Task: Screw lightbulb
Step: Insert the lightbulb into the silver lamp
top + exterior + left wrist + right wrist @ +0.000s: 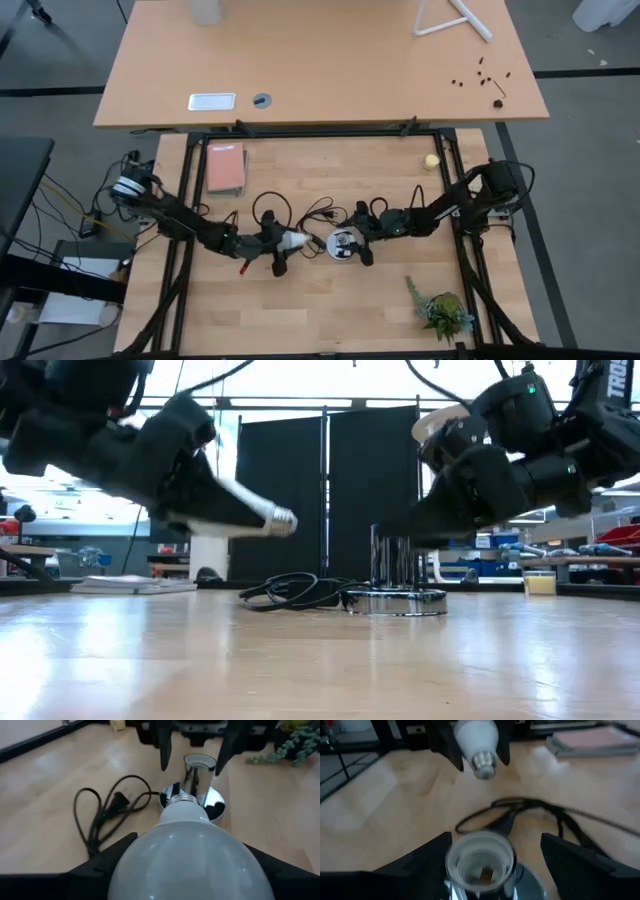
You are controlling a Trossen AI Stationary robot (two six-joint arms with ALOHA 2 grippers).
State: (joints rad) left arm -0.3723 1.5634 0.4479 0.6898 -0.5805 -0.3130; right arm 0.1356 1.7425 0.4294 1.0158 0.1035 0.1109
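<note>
Left gripper point(272, 243) clamped on lightbulb point(293, 240), right gripper point(352, 243) spread around socket point(343, 244) mid-table; align threads squarely before twisting.

Overhead view looks straight down, low view level across the table point(300, 660); both wrist views share the socket point(200, 767)

Bright backlit windows, dark silhouetted arms (low view), blurry wrist views
</note>
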